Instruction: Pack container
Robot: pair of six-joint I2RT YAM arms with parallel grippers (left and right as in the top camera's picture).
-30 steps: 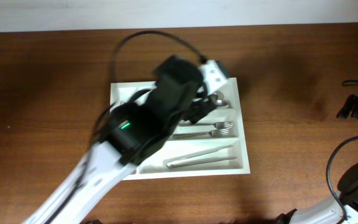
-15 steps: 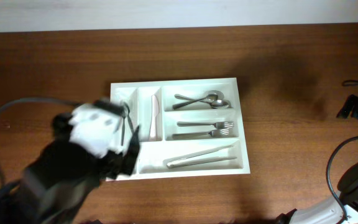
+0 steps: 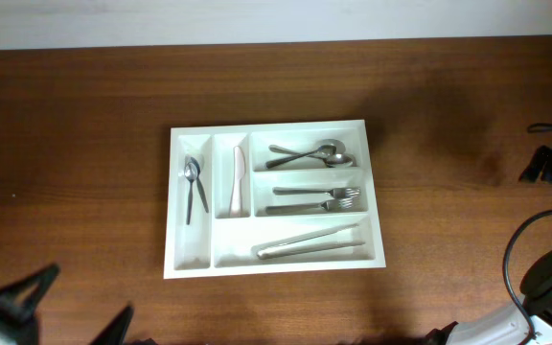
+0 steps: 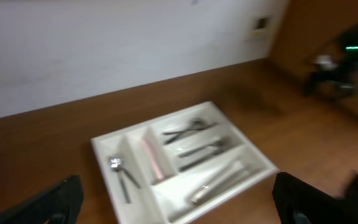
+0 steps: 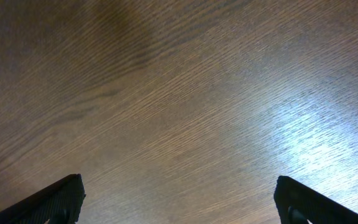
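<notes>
A white cutlery tray (image 3: pixel 266 126) lies in the middle of the wooden table. It holds two small spoons (image 3: pixel 192 182) in the left slot, a pale knife (image 3: pixel 238 178), larger spoons (image 3: pixel 310 153), forks (image 3: pixel 320 198) and tongs (image 3: pixel 310 241). My left gripper (image 3: pixel 75 314) is open and empty at the table's front left corner, well clear of the tray. The left wrist view shows the tray (image 4: pixel 156 121) ahead, between the open fingers (image 4: pixel 179 210). My right gripper (image 5: pixel 179 202) is open and empty over bare wood. In the overhead view it sits at the far right edge (image 3: pixel 542 165).
Black cables (image 3: pixel 530 240) loop by the right arm at the right edge. A white wall (image 4: pixel 104 43) runs along the table's far side.
My left arm has pulled back from over the tray to the front left corner, uncovering the whole tray. The right arm has not moved.
</notes>
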